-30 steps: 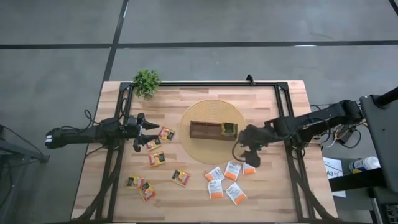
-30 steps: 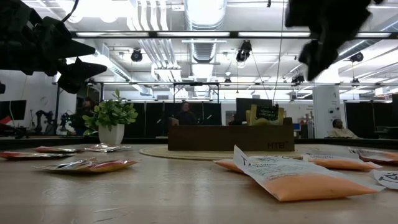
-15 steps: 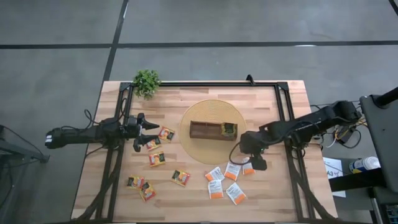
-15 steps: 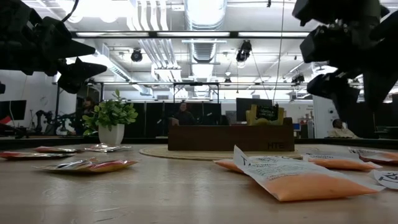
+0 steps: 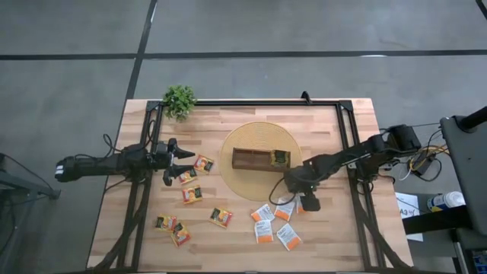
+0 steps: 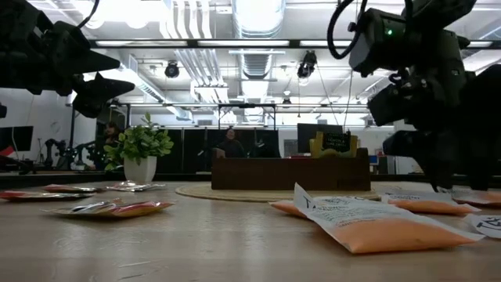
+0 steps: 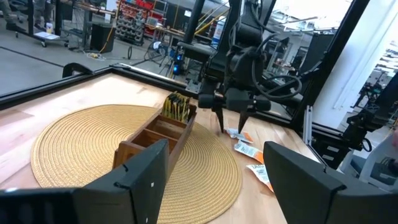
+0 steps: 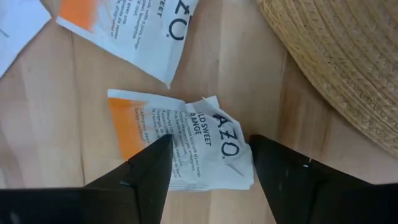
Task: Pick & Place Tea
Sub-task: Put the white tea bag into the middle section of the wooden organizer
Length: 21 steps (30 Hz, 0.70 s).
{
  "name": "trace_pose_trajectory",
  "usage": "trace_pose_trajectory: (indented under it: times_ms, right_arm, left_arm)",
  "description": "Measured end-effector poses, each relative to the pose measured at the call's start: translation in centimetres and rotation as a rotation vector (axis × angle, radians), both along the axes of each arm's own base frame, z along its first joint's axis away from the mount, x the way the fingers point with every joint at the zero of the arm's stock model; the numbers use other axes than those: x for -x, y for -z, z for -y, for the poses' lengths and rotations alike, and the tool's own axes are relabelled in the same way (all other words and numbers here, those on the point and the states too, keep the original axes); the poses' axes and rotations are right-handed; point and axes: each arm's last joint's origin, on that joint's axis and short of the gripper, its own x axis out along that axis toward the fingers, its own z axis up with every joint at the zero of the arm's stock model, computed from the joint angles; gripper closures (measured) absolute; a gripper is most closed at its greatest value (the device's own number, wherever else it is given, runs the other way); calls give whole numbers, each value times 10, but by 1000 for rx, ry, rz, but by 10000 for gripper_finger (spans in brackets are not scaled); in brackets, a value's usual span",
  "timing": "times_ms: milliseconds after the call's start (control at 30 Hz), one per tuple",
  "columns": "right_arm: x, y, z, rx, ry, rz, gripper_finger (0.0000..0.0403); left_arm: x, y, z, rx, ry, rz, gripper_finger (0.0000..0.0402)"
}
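My right gripper [image 5: 297, 196] is open and points down at the white-orange tea sachets [image 5: 275, 222] that lie flat near the mat's near-right edge. In the right wrist view its fingers [image 8: 146, 177] stand on either side of one crumpled white-orange sachet [image 8: 186, 140]. Whether they touch it I cannot tell. My left gripper [image 5: 189, 164] is open and hovers over yellow-red-black sachets [image 5: 192, 194] on the table's left. The brown divided box [image 5: 255, 160] sits on a round woven mat [image 5: 255, 133]. Dark green-yellow sachets [image 5: 280, 157] stand in its right compartment.
A small potted plant [image 5: 179, 100] stands at the far-left corner. More yellow-red-black sachets [image 5: 173, 228] lie near the near-left edge. A black frame [image 5: 346, 137] runs along the table's sides. Bare wood lies between the two sachet groups.
My right gripper has moved from beside the box toward the near edge and a little left. It has come down close over the white-orange sachets. My left arm has kept still.
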Motion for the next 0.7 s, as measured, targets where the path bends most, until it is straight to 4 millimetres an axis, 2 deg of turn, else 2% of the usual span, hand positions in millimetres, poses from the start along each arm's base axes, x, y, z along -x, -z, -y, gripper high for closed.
trace_pose_trajectory:
  times_ms: [100,200,300,500,700]
  right_arm:
    - [-3,1,-1,-9,2,-17,185]
    - [-4,-4,-1,-8,-5,6,210]
    - [-4,-10,1,-13,14,31,258]
    - [-7,-26,3,-57,85,89,381]
    - [-19,-59,4,-50,127,172,394]
  left_arm:
    - [0,0,0,0,0,-1,145]
    - [0,0,0,0,0,0,145]
    - [0,0,0,0,0,-1,145]
    - [0,0,0,0,0,-3,145]
    - [0,0,0,1,0,-6,145]
